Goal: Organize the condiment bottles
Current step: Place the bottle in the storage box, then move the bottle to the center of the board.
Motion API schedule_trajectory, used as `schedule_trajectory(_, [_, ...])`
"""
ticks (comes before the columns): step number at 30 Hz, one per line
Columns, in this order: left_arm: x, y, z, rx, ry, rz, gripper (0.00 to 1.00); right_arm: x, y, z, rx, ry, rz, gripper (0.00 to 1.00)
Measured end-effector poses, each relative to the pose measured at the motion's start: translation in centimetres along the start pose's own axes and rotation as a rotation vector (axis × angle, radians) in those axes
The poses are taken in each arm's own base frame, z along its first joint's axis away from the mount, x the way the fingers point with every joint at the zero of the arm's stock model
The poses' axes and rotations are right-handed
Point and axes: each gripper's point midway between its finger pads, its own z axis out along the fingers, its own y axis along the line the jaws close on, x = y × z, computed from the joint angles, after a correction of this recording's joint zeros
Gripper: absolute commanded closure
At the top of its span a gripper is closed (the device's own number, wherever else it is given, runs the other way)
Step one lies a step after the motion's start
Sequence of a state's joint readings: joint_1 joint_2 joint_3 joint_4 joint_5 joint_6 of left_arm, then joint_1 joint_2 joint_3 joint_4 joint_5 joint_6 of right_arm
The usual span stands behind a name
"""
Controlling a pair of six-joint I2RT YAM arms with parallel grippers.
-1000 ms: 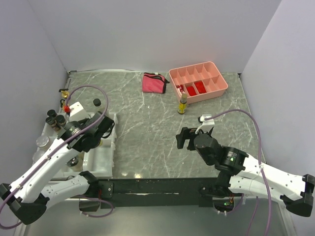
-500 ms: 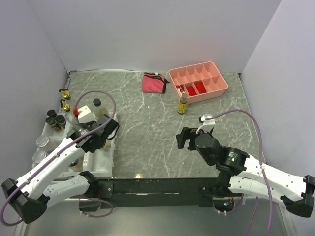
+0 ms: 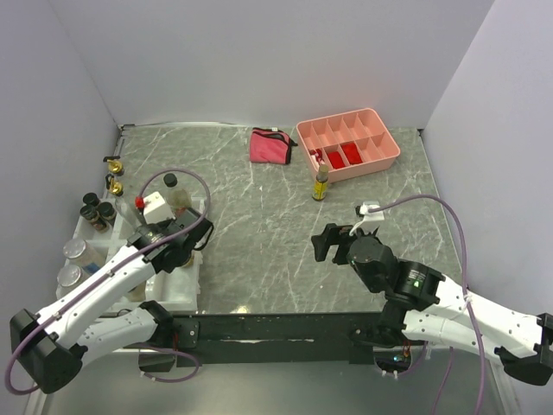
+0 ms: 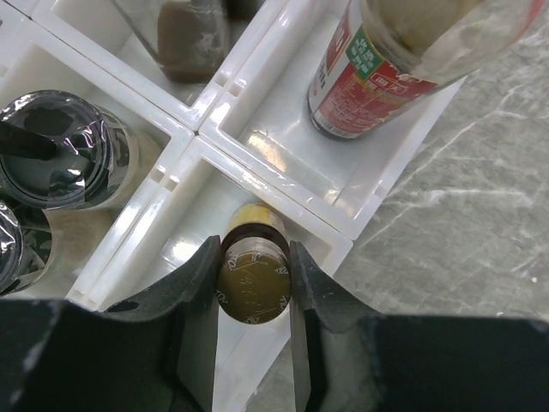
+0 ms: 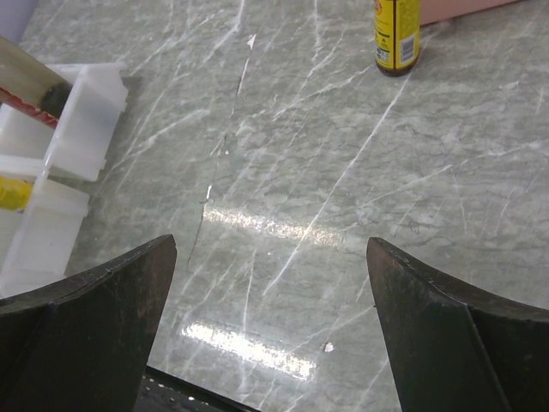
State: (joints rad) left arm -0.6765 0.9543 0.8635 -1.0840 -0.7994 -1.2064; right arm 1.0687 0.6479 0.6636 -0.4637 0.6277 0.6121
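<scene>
The left gripper (image 4: 253, 253), jaws part-closed on the small gold-capped bottle (image 4: 250, 290) between its fingers, likely had to lower it straight into the white organizer (image 4: 283, 206) compartment beneath before letting go.

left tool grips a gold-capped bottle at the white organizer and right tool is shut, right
No: the right tool is wide open, per the right wrist view. The left tool does grip the gold-capped bottle at the white organizer.
</scene>
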Motion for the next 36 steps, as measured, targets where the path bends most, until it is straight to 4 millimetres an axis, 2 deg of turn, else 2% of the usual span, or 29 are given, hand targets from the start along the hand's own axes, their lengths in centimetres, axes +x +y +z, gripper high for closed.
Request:
schedule_trajectory(3, [0.3,0.0,0.4,-0.024,0.001,0.011,0.59,0.0,0.0,-0.1,-0.002,-0.001,0.002,0.00])
schedule_trajectory(5, [0.4,0.0,0.7,-0.037,-0.003,0.012,0.50,0.0,-0.1,-0.1,-0.001,0.000,0.001,0.00])
schedule_trajectory(6, [0.3,0.0,0.8,-0.045,-0.009,0.009,0.40,0.0,-0.1,-0.1,0.000,0.001,0.001,0.00])
schedule_trajectory(7, [0.2,0.0,0.9,-0.051,-0.017,0.006,0.12,0.0,-0.1,-0.1,-0.001,0.001,0.001,0.00])
schedule_trajectory(8, [0.1,0.1,0.9,-0.057,-0.023,0.001,0.04,0.1,-0.1,-0.1,-0.001,0.004,-0.001,0.00])
schedule_trajectory(9, [0.0,0.2,0.9,-0.062,-0.028,-0.001,0.01,0.1,-0.1,-0.2,-0.003,0.006,-0.001,0.00])
schedule_trajectory(16, [-1.4,-0.6,0.2,-0.059,-0.039,0.009,0.01,0.2,0.1,-0.2,-0.008,0.009,0.020,0.00])
schedule_trajectory(21, [-3.6,-2.5,-1.2,0.007,-0.054,0.022,0.01,0.0,-0.6,0.9,0.039,0.038,0.018,0.00])
schedule_trajectory(25, [-4.1,-4.7,-2.0,0.125,-0.043,0.049,0.01,-2.9,-2.6,2.9,0.134,0.037,0.048,0.00])
schedule_trajectory(31, [-3.9,-9.8,-4.5,0.489,-0.029,0.121,0.01,-7.5,-4.4,5.5,0.220,0.017,0.078,0.01])
schedule_trajectory(35, [-3.2,-12.3,-7.1,0.741,-0.031,0.186,0.01,-9.1,-5.6,8.2,0.254,0.031,0.093,0.13])
schedule_trajectory(36, [-3.1,-13.0,-7.9,0.805,-0.034,0.196,0.00,-9.3,-5.8,9.2,0.254,0.037,0.090,0.19])
